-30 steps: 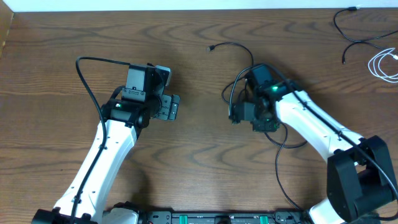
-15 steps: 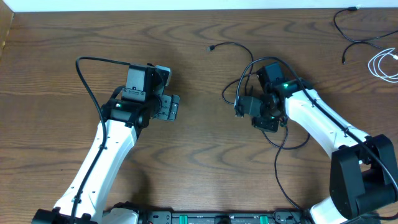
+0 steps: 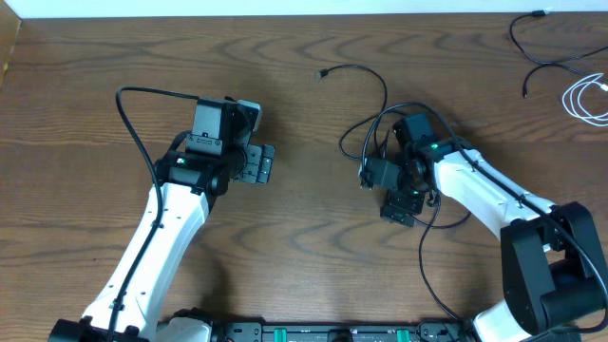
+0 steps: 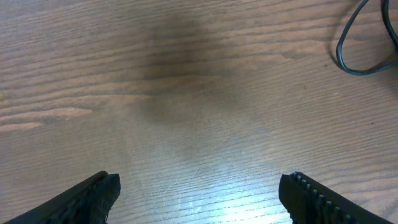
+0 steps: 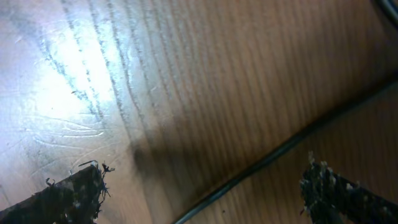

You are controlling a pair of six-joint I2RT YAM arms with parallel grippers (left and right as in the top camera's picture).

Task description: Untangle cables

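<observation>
Right gripper (image 3: 384, 192) is standing with its jaws spread wide, holding nothing. In the right wrist view only its two fingertips (image 5: 68, 196) are showing, blurred and cut off at the bottom corners. A thin black cord (image 5: 280, 149) is running slantwise across the wood between them, lying flat rather than pinched. Both its ends are passing out of frame, so which cable it belongs to cannot be told.

From overhead, a looping black cable (image 3: 366, 67) is curling around the right wrist. Its small plug end is resting clear on the table (image 3: 285, 57), toward the far edge. Closer to the arm its strands are crossing the arm's own thicker lead, and they are hard to tell apart.

Left gripper (image 3: 267, 163) is also hanging wide and empty, well apart from that tangle. Its wrist view is showing bare wood, with a dark cable loop (image 4: 348, 62) cut off at the upper right corner.

At the far right corner, well away from both arms, a second black cable (image 3: 514, 36) is lying beside a coiled white cable (image 3: 579, 100). The white coil is partly clipped by the frame edge.
</observation>
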